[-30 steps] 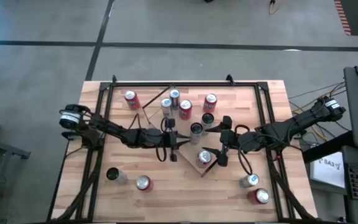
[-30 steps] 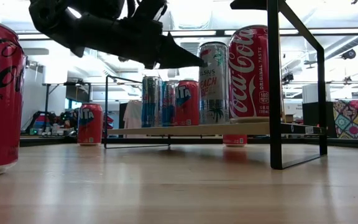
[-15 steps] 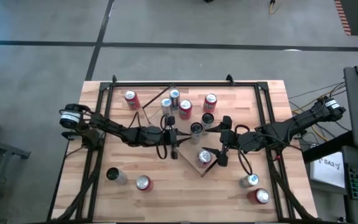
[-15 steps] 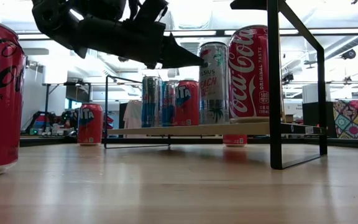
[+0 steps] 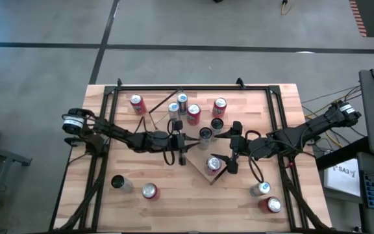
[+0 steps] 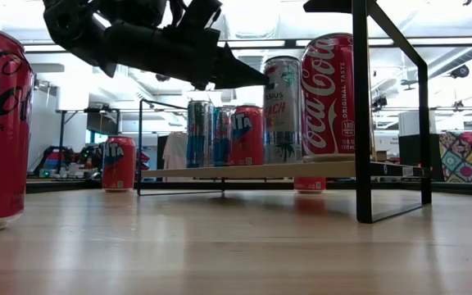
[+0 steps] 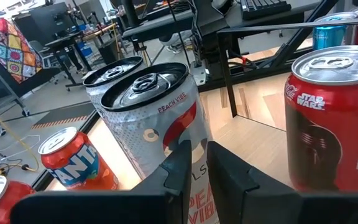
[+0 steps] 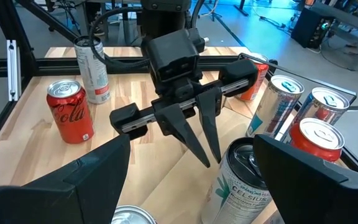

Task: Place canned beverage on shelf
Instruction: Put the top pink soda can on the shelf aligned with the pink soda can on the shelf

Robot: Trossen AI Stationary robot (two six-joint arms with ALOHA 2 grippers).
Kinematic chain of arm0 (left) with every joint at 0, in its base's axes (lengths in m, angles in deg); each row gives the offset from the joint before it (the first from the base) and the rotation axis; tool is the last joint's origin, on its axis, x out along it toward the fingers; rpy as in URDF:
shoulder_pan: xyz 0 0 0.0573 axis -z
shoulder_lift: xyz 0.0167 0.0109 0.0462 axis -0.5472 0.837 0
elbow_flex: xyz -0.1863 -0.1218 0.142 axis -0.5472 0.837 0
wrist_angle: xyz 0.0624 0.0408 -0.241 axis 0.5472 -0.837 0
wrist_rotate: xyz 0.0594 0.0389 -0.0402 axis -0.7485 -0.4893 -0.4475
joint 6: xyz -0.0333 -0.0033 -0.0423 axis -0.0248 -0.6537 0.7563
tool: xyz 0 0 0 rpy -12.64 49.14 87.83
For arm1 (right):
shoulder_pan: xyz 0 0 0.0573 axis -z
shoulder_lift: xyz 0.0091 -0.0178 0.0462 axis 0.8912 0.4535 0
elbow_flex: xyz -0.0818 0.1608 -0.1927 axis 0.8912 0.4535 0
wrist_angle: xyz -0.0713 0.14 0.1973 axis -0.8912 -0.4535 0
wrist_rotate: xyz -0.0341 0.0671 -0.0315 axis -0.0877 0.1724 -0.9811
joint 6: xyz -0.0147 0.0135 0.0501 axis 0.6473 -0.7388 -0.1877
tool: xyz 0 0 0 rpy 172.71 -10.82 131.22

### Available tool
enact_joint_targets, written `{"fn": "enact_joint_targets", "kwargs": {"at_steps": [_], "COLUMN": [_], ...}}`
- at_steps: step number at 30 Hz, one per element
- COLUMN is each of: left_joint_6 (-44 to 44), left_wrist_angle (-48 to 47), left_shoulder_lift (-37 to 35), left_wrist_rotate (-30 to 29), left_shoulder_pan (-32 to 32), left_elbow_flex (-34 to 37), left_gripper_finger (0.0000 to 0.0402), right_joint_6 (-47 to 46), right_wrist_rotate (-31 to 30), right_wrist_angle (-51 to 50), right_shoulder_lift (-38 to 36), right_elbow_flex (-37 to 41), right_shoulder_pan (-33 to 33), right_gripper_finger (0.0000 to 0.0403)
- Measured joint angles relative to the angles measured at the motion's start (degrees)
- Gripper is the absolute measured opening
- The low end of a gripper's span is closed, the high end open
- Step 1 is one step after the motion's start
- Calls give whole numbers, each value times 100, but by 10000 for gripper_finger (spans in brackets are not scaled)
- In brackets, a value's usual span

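Note:
The shelf (image 5: 197, 159) is a light-wood board lying askew mid-table, with several cans standing on it. A tall silver Celsius can (image 7: 160, 118) stands upright there, a red Coca-Cola can (image 7: 334, 112) beside it. My left gripper (image 7: 197, 149) is shut, level, its tips right at the Celsius can's upper side (image 6: 281, 106). My right gripper (image 5: 229, 151) hovers open over the shelf's right side, its fingers apart above the Celsius can (image 8: 241, 180) and touching nothing. My left gripper comes level from the table's left, its shut fingertips (image 8: 207, 152) at the Celsius can's upper wall just below the rim. I cannot tell whether they touch it. The can stands upright on the shelf.
An orange Fanta can (image 7: 73, 162) and slim blue-and-silver cans (image 6: 207, 135) crowd the shelf's far part. Loose cans stand on the table: red ones at the near left (image 5: 149, 190) and near right (image 5: 270, 205), one at the far left (image 5: 136, 103). A black frame (image 6: 365, 115) edges the table.

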Motion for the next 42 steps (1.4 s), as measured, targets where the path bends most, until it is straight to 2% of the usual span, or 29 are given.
{"fn": "enact_joint_targets", "kwargs": {"at_steps": [14,26,42], "left_joint_6": [81,-321,-260], "left_wrist_angle": [53,-528,368], "left_shoulder_lift": [0,12,439], "left_wrist_rotate": [-16,76,150], "left_shoulder_pan": [-48,-16,-53], "left_elbow_flex": [-1,2,-27], "left_gripper_finger": [36,36,36], "right_joint_6": [-41,27,60], "right_wrist_rotate": [0,0,-2], "right_wrist_angle": [-2,-2,-4], "right_shoulder_lift": [0,0,0], "right_elbow_flex": [2,2,2], "right_shoulder_pan": [-1,0,0], "right_gripper_finger": [328,328,328]}}
